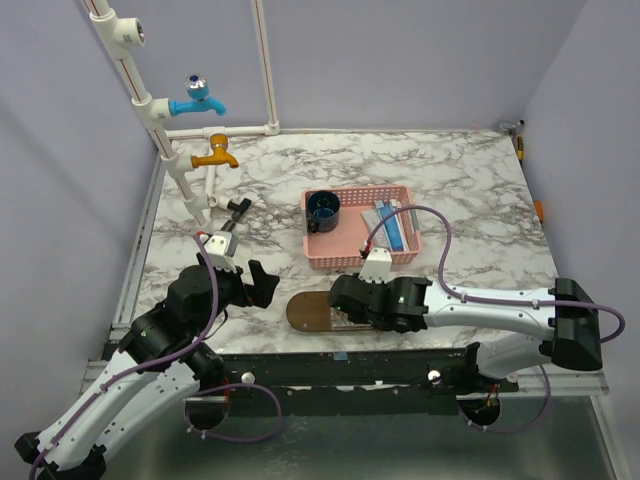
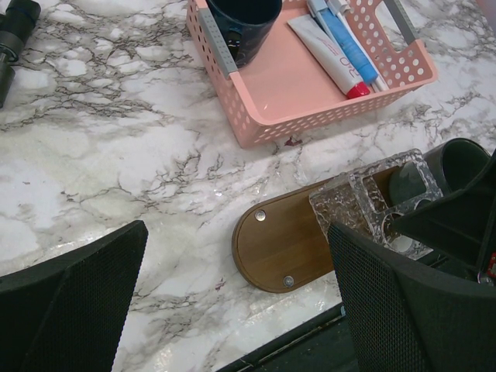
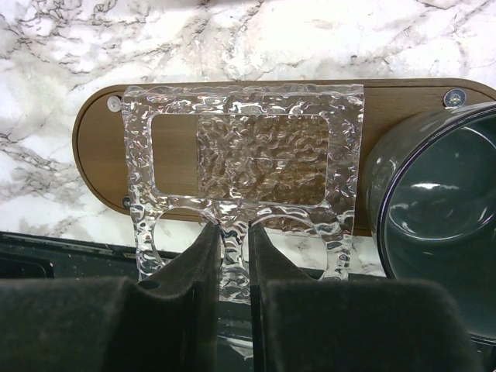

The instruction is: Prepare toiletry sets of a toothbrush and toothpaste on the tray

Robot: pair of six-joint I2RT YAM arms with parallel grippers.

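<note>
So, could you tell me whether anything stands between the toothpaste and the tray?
Yes. The pink basket's near wall rises between the toothpaste and the tray, and the right claw, shut on a clear holder, plus a dark cup cover much of the tray.

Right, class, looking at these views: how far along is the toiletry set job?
Done: a dark cup stands on the tray. In hand: the right gripper has its fingers shut on a clear holder at the tray. Left: the toothpaste and toothbrushes lie in the pink basket, so no set is on the tray yet. The left gripper is open and empty.
</note>
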